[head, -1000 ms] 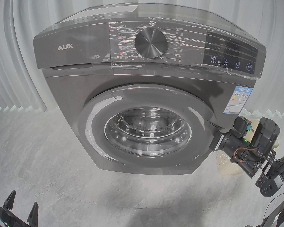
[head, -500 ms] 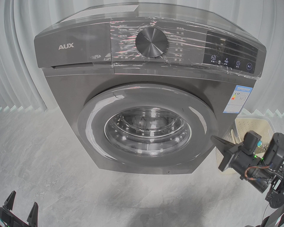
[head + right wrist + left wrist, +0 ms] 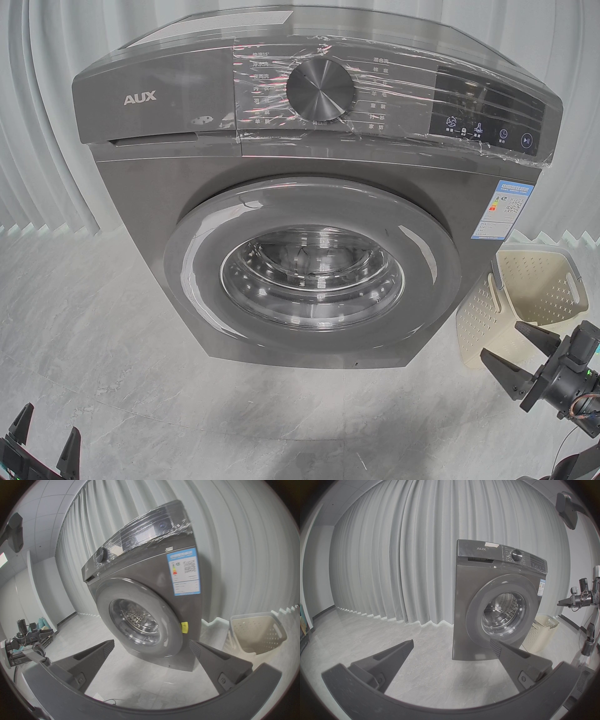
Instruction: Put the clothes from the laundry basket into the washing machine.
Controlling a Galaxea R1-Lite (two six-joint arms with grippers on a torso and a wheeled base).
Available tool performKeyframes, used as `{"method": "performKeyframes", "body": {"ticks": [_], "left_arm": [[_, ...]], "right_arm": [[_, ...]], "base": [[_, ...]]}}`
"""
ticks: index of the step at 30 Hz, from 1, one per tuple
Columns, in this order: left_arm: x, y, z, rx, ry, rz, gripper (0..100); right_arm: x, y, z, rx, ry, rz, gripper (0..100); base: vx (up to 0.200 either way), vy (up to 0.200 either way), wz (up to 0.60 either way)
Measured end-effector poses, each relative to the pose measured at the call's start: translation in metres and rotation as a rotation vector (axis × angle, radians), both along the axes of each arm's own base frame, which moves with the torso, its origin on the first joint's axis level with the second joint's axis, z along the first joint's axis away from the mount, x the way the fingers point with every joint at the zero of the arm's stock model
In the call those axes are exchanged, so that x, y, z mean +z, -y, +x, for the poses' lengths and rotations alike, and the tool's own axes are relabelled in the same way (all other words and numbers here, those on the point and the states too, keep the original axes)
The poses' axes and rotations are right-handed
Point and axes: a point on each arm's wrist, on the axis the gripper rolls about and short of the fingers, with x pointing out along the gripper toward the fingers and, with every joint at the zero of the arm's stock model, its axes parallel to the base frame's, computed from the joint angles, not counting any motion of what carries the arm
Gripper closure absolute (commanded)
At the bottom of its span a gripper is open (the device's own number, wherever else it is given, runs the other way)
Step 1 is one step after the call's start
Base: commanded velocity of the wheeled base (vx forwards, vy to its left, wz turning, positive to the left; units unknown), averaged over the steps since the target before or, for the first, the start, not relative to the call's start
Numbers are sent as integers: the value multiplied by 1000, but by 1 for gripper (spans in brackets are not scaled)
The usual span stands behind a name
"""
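Observation:
The grey washing machine [image 3: 312, 187] stands in front of me with its round glass door [image 3: 312, 275] shut, and the steel drum shows through the glass. A cream perforated laundry basket [image 3: 537, 287] sits on the floor at the machine's right side; the inside I can see is bare plastic. My right gripper [image 3: 505, 342] hangs open in front of the basket, holding nothing. My left gripper [image 3: 50, 422] is low at the near left, open and empty. The left wrist view shows the machine [image 3: 500, 605] and basket [image 3: 543, 630] beyond its gripper [image 3: 450, 642]. The right wrist view shows the door [image 3: 140, 617] and basket [image 3: 256, 631].
Pale pleated curtains [image 3: 37, 125] hang behind the machine. Grey marble-look floor [image 3: 125, 350] spreads wide to the left and in front of it. A yellow tab [image 3: 184, 627] sits at the door's right edge.
My right arm has drawn back from the door's right edge, down and to the right, uncovering the basket. The door stays shut and the left gripper has not moved.

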Motion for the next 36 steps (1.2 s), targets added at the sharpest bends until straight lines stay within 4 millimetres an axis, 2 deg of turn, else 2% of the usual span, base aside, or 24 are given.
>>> {"method": "performKeyframes", "body": {"ticks": [6, 19, 29, 36], "left_arm": [[0, 0, 0, -2, 0, -1, 0], [0, 0, 0, -1, -1, -2, 0], [0, 0, 0, -2, 0, -2, 0], [0, 0, 0, -1, 0, -3, 0]], "right_arm": [[2, 21, -19, -54, 20, -5, 0], [-9, 58, -67, -248, 79, -27, 0], [-34, 69, -104, -378, 112, -50, 0], [-42, 70, -115, -463, 151, -59, 0]], "base": [[0, 0, 0], [0, 0, 0], [0, 0, 0], [0, 0, 0]]}}
